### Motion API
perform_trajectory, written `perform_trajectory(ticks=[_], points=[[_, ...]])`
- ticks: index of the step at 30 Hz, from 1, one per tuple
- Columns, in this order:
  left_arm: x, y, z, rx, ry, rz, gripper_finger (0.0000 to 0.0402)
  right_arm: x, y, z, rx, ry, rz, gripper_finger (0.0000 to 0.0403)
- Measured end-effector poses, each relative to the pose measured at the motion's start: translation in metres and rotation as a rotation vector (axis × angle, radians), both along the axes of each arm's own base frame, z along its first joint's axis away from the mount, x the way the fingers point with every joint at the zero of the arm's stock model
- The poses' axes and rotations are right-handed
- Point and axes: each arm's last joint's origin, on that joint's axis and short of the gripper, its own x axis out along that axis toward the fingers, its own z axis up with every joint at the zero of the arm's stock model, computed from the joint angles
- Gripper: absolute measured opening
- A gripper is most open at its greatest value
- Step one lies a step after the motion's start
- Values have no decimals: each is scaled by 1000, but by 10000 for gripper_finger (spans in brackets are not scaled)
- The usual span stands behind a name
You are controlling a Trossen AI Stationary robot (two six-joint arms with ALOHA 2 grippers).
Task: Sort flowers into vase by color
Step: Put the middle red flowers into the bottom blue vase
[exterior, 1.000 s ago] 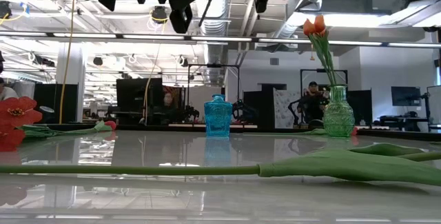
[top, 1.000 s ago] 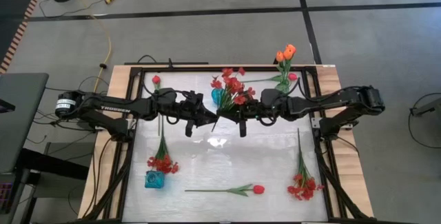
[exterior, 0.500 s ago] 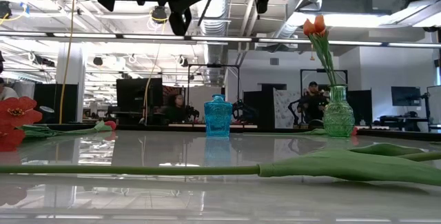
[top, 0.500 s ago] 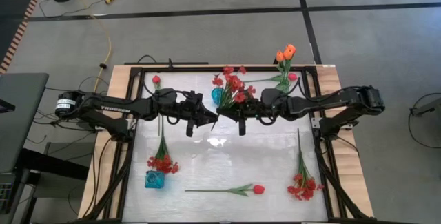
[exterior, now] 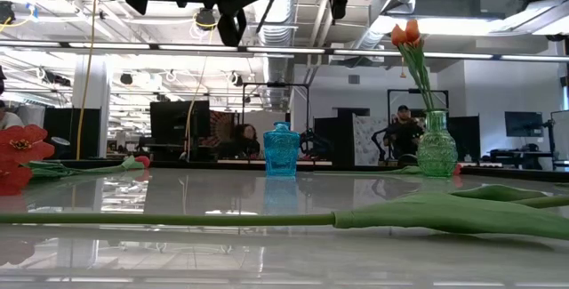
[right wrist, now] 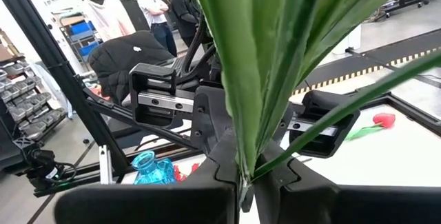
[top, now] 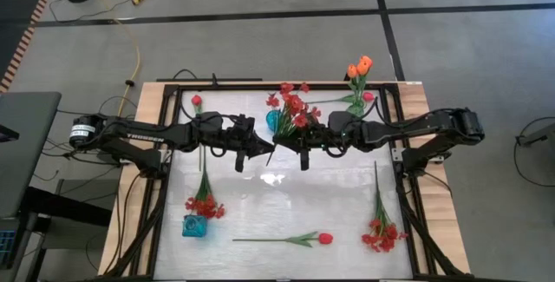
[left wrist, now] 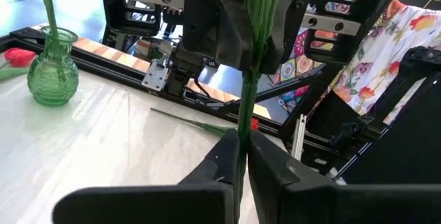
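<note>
A bushy spray of small red blossoms (top: pixel 293 108) is held high over the table's middle by both grippers, which meet tip to tip. My left gripper (top: pixel 270 153) is shut on its thin green stem. My right gripper (top: pixel 291 142) is shut on the same stem, nearer the blossoms. A blue vase (exterior: pixel 281 149) stands below the spray, partly hidden by it in the high view. A green vase (exterior: pixel 436 145) holds orange tulips (exterior: pixel 405 32) by the far right corner. My left gripper pinches the spray's stem near its lower end (left wrist: pixel 242 136) between its two fingers, coming level from the table's left, fingers across the stem. The spray is lifted clear of the table. My right gripper pinches the stem bundle where the green leaves spring out (right wrist: pixel 242 170), coming level from the table's right. The leaves and blossoms stand out beyond its fingers, toward the far edge.
A second blue vase (top: pixel 194 226) stands near the left front, with a red spray (top: pixel 205 202) lying beside it. A red tulip (top: pixel 299 239) lies at the near edge and another red spray (top: pixel 381 230) lies right. Tulips (top: pixel 368 96) lie at the far left (top: pixel 197 101) and by the green vase.
</note>
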Motion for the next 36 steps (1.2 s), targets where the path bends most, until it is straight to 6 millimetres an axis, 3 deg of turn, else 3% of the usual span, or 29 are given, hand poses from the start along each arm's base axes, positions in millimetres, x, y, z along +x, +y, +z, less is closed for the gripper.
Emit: perform_trajectory(ticks=[11,15,20,26,30,36], points=[[0,0,1,1,-16,1,1,0,0,0,-10,1,2,86],[0,0,2,3,-23,6,0,0,0,0,-13,6,7,134],[-5,0,10,33,-61,4,0,-1,-2,1,-11,0,3,223],[-33,2,32,117,-71,21,0,-10,-1,11,-16,-19,29,286],[-57,0,47,169,-86,15,0,-14,2,11,-16,25,40,292],[-85,-14,64,209,-162,-166,0,-15,4,8,-16,56,46,292]])
